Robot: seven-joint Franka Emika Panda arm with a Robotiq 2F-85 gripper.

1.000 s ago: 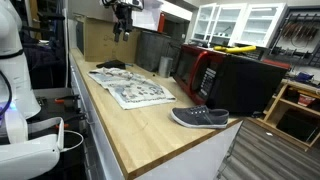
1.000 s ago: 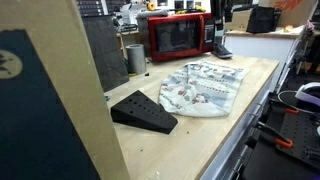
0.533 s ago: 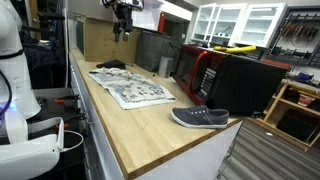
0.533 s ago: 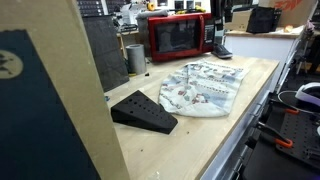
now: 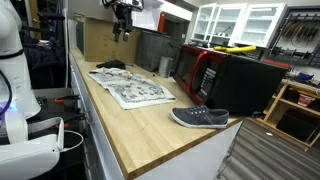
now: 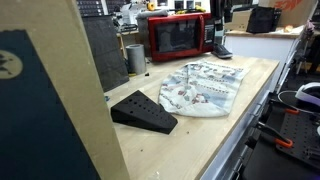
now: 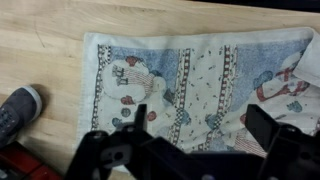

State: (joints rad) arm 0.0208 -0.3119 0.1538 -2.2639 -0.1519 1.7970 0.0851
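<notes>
The hand is held released, its jaws spread wide and empty, well above the tabletop. In the wrist view the patterned cloth is seen straight beneath the hand, spread flat and untouched. Its long axis is laid along the line on which the jaws close, so each short edge falls beyond a jaw. One short end is turned toward a grey shoe, near the cloth but apart from it.

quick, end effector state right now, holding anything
End effector: open, holding nothing, hovering above the patterned cloth.
</notes>
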